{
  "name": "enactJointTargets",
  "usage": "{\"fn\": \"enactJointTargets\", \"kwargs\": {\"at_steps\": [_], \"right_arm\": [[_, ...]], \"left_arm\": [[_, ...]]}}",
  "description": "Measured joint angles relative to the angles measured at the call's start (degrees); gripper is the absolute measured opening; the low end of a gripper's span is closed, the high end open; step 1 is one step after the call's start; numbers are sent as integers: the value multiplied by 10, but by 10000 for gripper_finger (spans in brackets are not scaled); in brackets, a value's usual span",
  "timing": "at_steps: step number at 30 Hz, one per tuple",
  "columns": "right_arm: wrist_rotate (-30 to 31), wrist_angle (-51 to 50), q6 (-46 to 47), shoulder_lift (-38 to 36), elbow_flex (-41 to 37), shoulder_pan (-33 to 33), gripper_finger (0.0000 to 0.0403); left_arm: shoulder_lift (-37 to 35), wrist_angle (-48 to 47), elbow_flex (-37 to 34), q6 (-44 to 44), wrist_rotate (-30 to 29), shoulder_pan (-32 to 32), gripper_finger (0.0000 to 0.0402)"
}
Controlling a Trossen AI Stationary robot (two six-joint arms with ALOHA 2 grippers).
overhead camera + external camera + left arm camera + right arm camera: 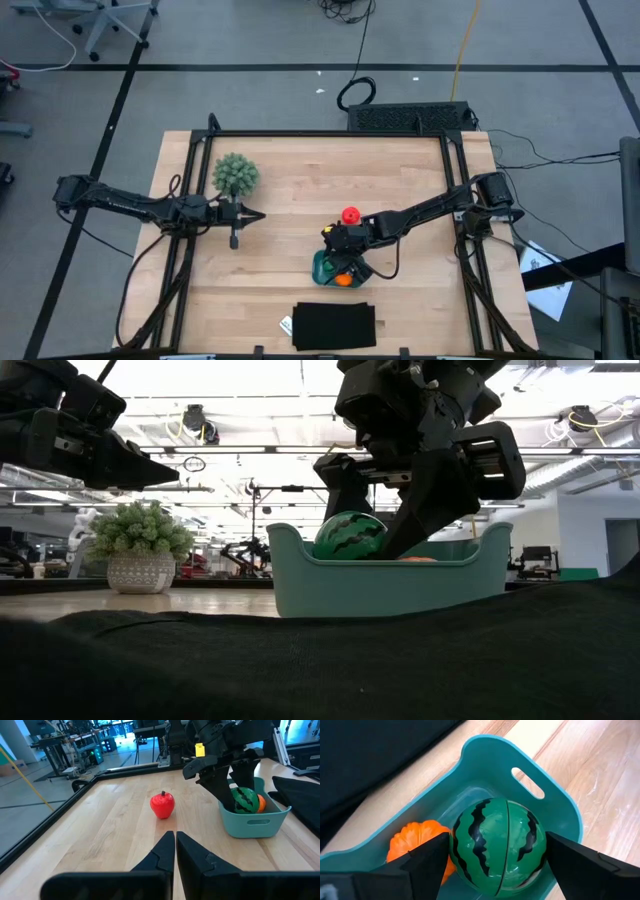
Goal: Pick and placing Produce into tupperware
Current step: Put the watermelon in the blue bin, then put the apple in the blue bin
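My right gripper [346, 262] reaches down into the teal tub [390, 585] near the table's front middle, shut on the striped green watermelon piece [495, 845]. The orange piece [415, 845] lies in the tub beside it. The red piece [350, 215] stands on the wood just beyond the tub, also seen as the red piece [162, 805] in the left wrist view. My left gripper [255, 215] hovers shut over the table's left half, pointing right toward the red piece. My right gripper pinches the watermelon between its two fingers, one finger [432, 860] on each opposite side of the ball. The fingers come from above, pointing down into the tub. The melon's top [350, 530] shows above the tub's rim; whether its underside touches the tub's floor I cannot tell.
A bushy green plant in a pot [235, 175] stands at the table's left rear, close to my left arm. A black flat rectangle [335, 325] lies at the near edge, just in front of the tub. Bare wood spreads over the table's middle and far right.
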Motion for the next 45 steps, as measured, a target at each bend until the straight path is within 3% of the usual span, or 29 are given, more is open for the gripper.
{"fn": "enactJointTargets", "kwargs": {"at_steps": [25, 31, 36, 45], "right_arm": [[18, 3, 29, -3, 0, 2, 340], [61, 9, 27, -30, 0, 17, 335], [62, 17, 26, -42, 0, 18, 282], [62, 14, 26, -41, 0, 17, 92]], "left_arm": [[0, -12, 0, -2, 0, 0, 21], [0, -13, 0, -2, 0, 0, 21], [0, -13, 0, -2, 0, 0, 21], [0, -12, 0, -2, 0, 0, 21]]}}
